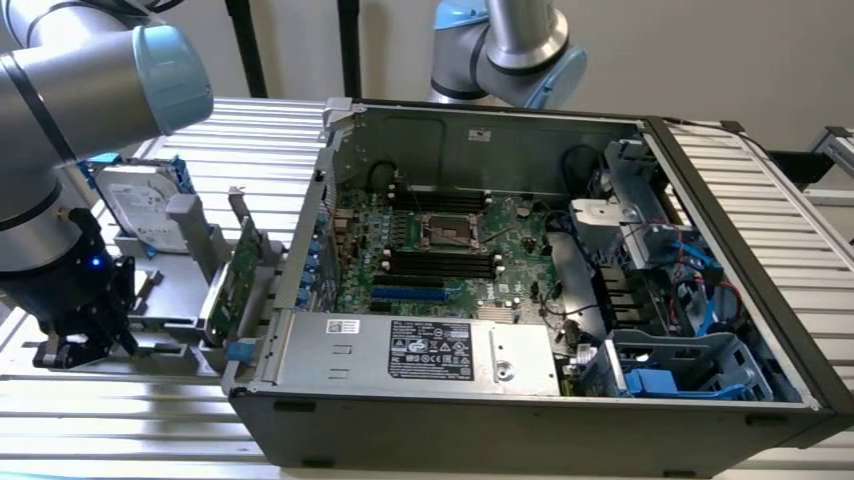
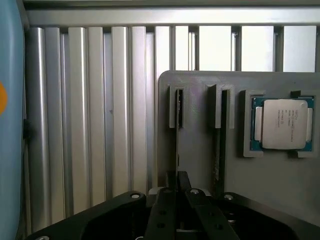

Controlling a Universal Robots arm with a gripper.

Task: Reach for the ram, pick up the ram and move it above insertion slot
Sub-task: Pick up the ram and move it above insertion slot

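The pincer [image 2: 178,181] has its jaws drawn nearly together, pinching the thin ram [image 2: 178,135]. The ram stands edge-on straight ahead of the fingertips, in a groove of a grey holder [image 2: 200,150]. The insertion slot [image 1: 441,260] lies well apart, inside the open computer case [image 1: 534,425].

a: what's everything sitting on?
b: ribbed aluminium table [image 1: 134,430], slats running side by side.
a: directly on it?
b: open computer case [image 1: 534,440], plus a grey holder block [image 1: 171,322] just beside it on the exterior view's left. both flat on the slats.
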